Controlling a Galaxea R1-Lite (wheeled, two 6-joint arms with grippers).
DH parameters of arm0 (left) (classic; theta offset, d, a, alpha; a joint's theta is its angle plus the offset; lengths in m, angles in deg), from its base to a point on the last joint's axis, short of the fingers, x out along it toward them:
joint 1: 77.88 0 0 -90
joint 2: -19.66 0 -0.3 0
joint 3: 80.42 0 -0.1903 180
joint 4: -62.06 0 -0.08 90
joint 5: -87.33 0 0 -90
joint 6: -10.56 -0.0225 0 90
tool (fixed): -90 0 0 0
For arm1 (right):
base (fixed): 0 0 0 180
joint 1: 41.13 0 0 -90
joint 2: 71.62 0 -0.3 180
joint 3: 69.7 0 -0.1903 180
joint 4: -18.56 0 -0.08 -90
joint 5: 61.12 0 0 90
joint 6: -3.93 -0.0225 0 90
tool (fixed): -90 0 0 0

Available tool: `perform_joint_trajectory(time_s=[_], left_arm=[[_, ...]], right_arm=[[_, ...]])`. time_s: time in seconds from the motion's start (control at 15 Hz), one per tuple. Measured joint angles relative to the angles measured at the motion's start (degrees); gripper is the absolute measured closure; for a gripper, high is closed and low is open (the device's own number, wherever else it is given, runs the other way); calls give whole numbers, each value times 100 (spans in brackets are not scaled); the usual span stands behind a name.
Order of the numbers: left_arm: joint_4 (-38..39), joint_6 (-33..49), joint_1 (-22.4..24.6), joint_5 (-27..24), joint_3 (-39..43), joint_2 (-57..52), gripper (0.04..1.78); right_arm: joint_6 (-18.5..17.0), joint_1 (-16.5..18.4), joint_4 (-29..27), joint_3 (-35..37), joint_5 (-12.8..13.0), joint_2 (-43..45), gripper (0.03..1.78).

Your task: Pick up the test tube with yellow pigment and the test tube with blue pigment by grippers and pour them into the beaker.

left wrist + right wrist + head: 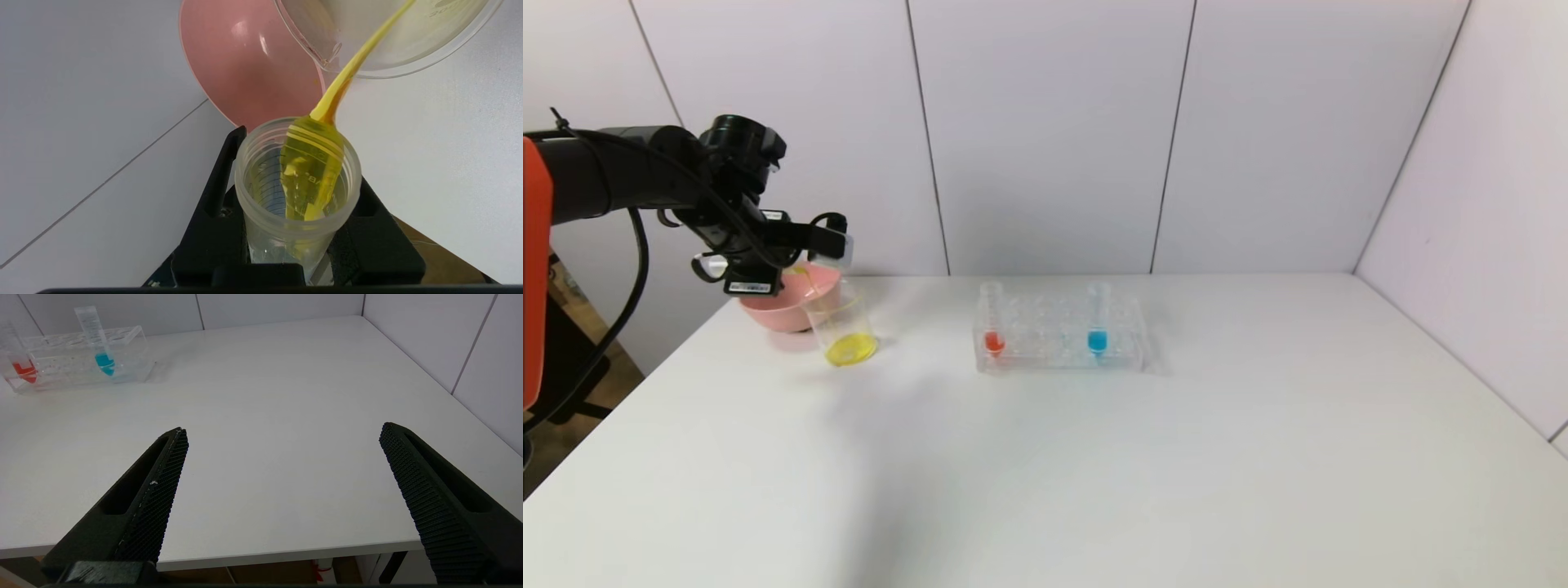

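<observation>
Left end effector (837,245) is up over the far-left of the counter (1094,457), clamped on the test tube with yellow pigment (300,192), tipped w/ mouth toward the beaker (843,325); yellow stream (351,67) running into it, yellow pool at beaker bottom in head view. Tube is not empty, liquid visible along its lower wall. Pink bowl (786,304) sits just behind the beaker, touching or nearly, can't tell. Moving right: clear rack (1062,333) mid-counter, red tube (992,320) in its left end, test tube with blue pigment (1098,320) upright toward its right end, well apart from the beaker. Right end effector (282,490) is off the near-right edge of the counter, fingers spread wide, holding nothing, not in head view at all. Handling guess: blue tube is light, stiff plastic, smooth wall so prob slippery; grab on the clear upper section above the liquid, sticking out of the rack, squeeze moderate, lift straight up to clear the slot. Beaker also light, a bump could tip it. Hard to see: head view hides most of the yellow tube behind the left wrist, wrist view cuts off its lower end and the beaker rim; rack slots and the tube's printed marks too faint to read.
</observation>
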Motion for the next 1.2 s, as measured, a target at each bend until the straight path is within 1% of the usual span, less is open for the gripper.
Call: perform_joint_trajectory(time_s=[0.4, 0.67, 1.2], left_arm=[[4, -16, -37, 91, 0, 5, 127], [15, -132, -48, 284, 0, 7, 127], [13, -138, -69, 330, 0, 10, 127]], right_arm=[[0, 0, 0, 0, -2, 0, 10], [-2, 5, 0, 0, -2, 0, 10], [0, 0, 0, 0, -2, 0, 10]])
